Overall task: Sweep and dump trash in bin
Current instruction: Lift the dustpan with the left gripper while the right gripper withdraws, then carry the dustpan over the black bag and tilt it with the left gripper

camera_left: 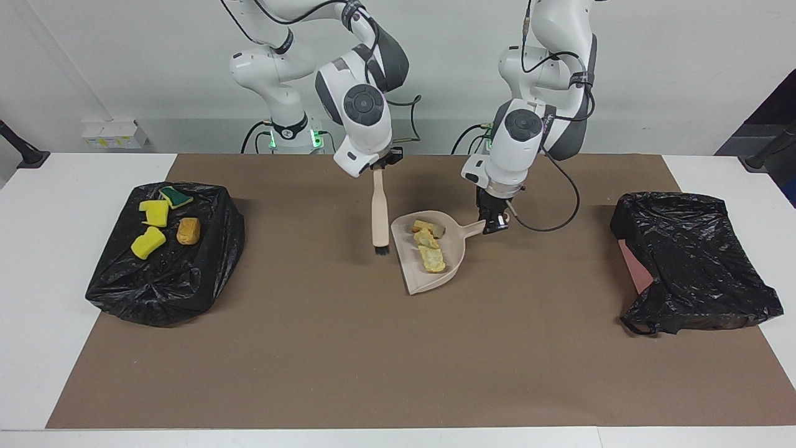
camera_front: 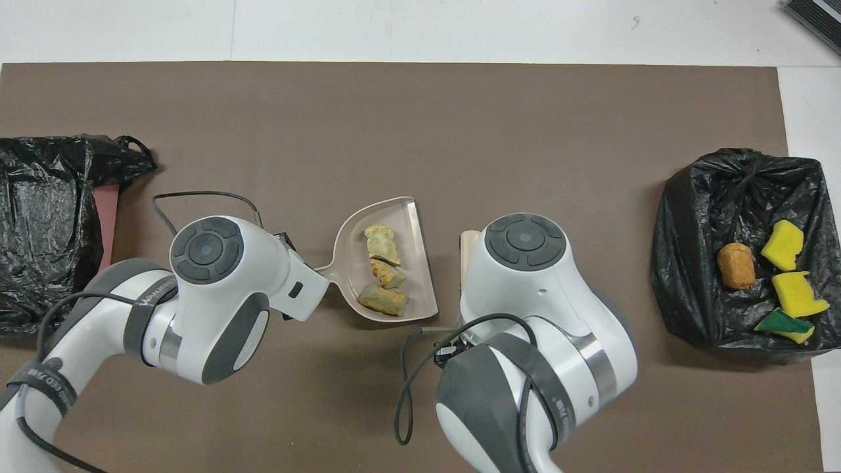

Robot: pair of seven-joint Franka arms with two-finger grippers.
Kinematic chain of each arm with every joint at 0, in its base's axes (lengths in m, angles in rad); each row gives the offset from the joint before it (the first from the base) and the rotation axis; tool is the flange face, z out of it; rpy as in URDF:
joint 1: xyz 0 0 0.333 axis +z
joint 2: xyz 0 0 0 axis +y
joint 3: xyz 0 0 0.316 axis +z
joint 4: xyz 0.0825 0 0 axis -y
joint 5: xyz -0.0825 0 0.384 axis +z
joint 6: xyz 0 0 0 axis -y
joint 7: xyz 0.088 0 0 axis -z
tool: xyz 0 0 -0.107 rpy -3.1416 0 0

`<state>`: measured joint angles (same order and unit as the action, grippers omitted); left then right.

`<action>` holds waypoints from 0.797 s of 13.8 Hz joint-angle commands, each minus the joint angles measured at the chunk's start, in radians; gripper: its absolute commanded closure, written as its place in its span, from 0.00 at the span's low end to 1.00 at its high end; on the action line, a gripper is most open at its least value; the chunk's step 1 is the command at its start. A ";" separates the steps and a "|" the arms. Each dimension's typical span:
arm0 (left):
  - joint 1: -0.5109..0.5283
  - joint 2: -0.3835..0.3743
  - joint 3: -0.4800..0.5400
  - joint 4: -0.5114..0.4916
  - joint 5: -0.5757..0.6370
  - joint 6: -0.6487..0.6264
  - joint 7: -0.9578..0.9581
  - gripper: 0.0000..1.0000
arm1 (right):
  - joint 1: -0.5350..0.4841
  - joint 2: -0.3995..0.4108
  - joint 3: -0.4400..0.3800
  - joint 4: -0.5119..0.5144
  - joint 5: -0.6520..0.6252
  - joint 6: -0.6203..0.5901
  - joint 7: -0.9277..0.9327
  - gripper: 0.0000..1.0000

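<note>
Beige brush (camera_left: 379, 211) hanging bristles-down from right gripper (camera_left: 379, 167), fingers clamped on handle top, beside dustpan (camera_left: 453, 272). Gripping dustpan handle tight with left gripper (camera_left: 494, 223). Carrying three pale yellow-tan chunks (camera_left: 428, 245) in row inside pan. Sitting on black-bagged bin (camera_left: 165, 274) at right arm's end: yellow sponge bits (camera_left: 151, 227), golden-brown lump (camera_left: 188, 231). Lying at left arm's end: second black bag (camera_left: 690, 261).

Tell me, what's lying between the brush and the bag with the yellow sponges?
Nothing: only bare brown mat between the brush and that bag, clearest in the facing view.
</note>
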<state>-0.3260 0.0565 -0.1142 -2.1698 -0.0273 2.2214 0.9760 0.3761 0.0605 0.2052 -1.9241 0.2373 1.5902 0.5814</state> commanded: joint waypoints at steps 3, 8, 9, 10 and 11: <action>0.109 0.009 -0.001 0.136 -0.068 -0.153 0.165 1.00 | 0.049 -0.106 0.008 -0.171 -0.013 0.137 0.060 1.00; 0.197 0.008 -0.001 0.232 -0.103 -0.276 0.271 1.00 | 0.167 -0.084 0.008 -0.236 0.036 0.314 0.089 1.00; 0.202 0.003 -0.001 0.226 -0.103 -0.275 0.283 1.00 | 0.209 -0.064 0.008 -0.236 0.039 0.344 0.131 1.00; 0.228 0.006 -0.001 0.231 -0.114 -0.279 0.308 1.00 | 0.237 -0.033 0.008 -0.236 0.039 0.371 0.182 1.00; 0.248 0.009 -0.001 0.235 -0.159 -0.289 0.347 1.00 | 0.266 -0.012 0.008 -0.236 0.039 0.391 0.201 1.00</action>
<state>-0.1222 0.0568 -0.1071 -1.9587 -0.1265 1.9652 1.2519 0.6024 0.0150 0.2131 -2.1525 0.2561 1.9340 0.7324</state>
